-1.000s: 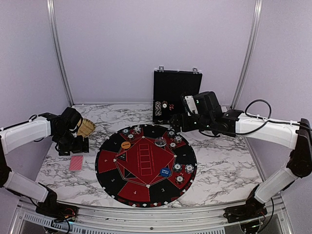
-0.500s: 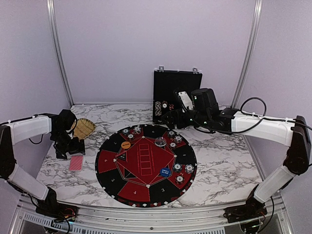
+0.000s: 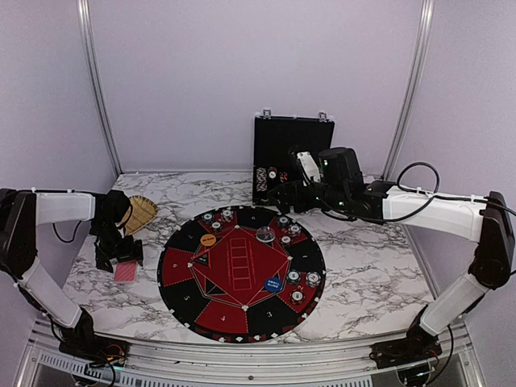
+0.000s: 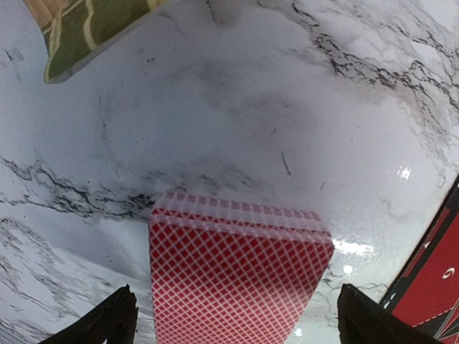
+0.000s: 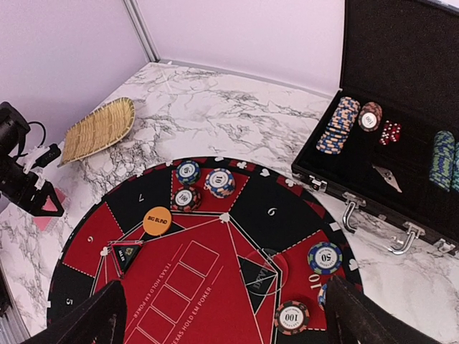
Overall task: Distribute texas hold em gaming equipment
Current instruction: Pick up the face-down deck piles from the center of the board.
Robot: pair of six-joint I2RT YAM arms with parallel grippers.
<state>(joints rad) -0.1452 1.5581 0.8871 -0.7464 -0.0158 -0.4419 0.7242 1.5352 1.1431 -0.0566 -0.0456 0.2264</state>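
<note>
Marble table (image 3: pixel 379 282) | lilac walls (image 3: pixel 201 81) | round mat (image 3: pixel 242 266) | left jaws open | right jaws open

Lit evenly and softly from above, with only faint shadows. Small glare spots on the glossy marble table (image 4: pixel 401 172) beside the red-backed card (image 4: pixel 237 279). Bulging toward the left wrist view's edges, perhaps slightly soft close up.
</note>
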